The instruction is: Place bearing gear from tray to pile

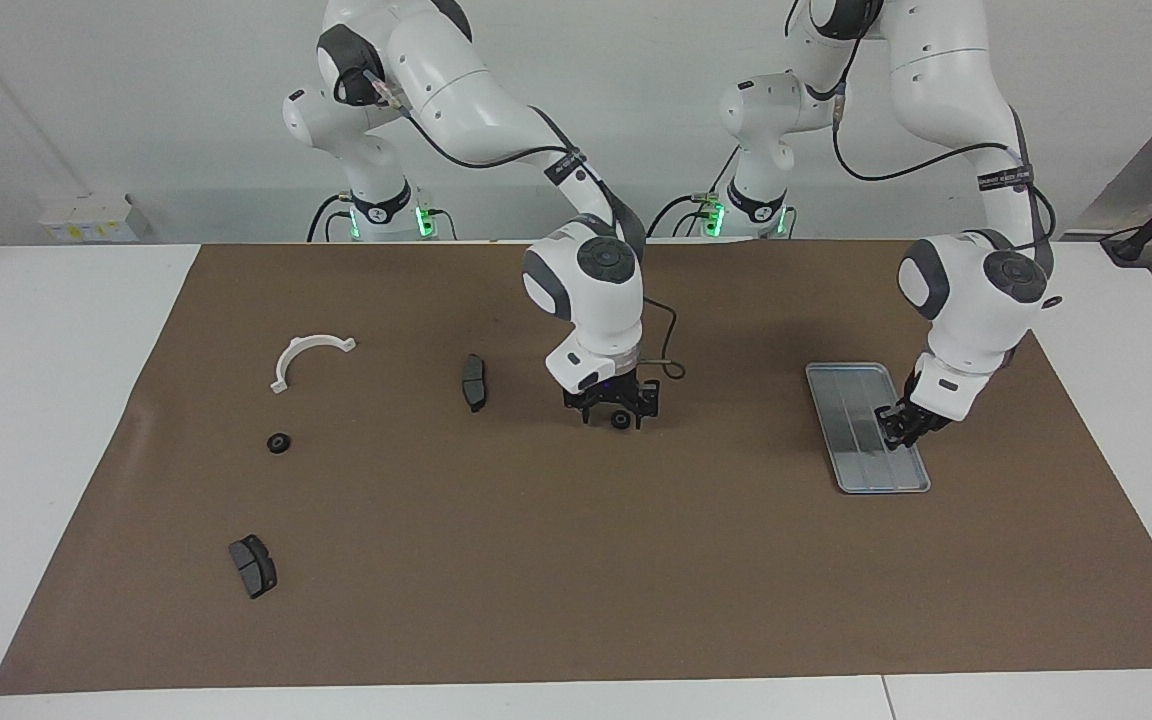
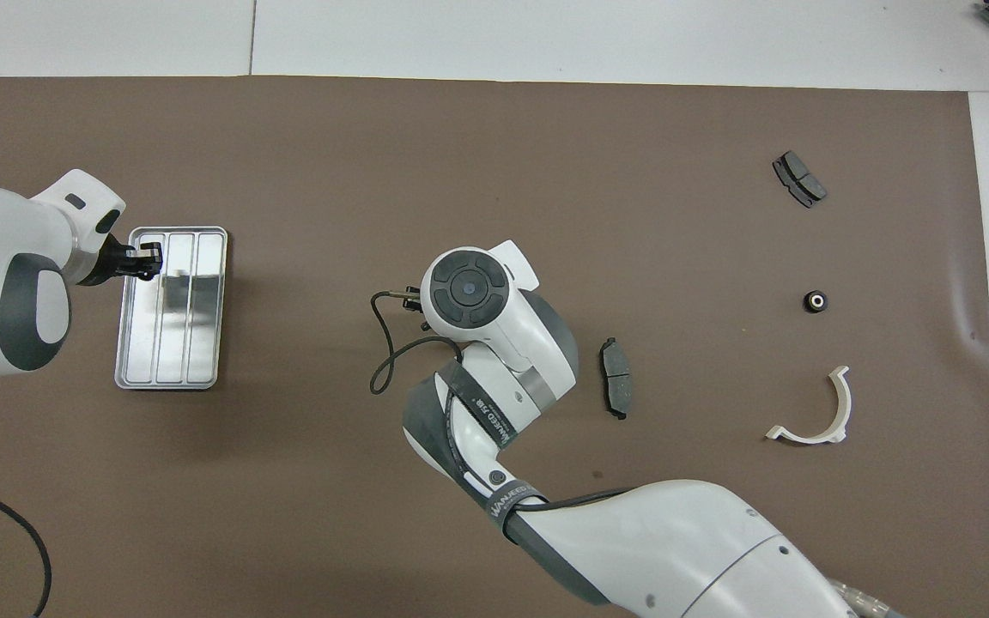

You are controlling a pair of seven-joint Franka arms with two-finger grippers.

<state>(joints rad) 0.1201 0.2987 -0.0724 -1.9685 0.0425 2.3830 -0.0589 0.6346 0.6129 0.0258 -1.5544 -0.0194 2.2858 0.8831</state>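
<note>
Tray [image 1: 868,430] appears emptied. One gear [image 1: 279,442] already down in pile near bracket [image 1: 308,357] and pads [image 1: 252,565]. Second gear [image 1: 621,419] beneath open right gripper [image 1: 616,410] over mid-mat, yet to be delivered. Left gripper [image 1: 898,425] at tray, fingers unreadable

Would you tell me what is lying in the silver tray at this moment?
The tray shows only bare grooved metal; no gear is visible in it. The left gripper hangs over one end, covering a small patch there. One bearing gear sits below the right gripper's open fingers.
</note>
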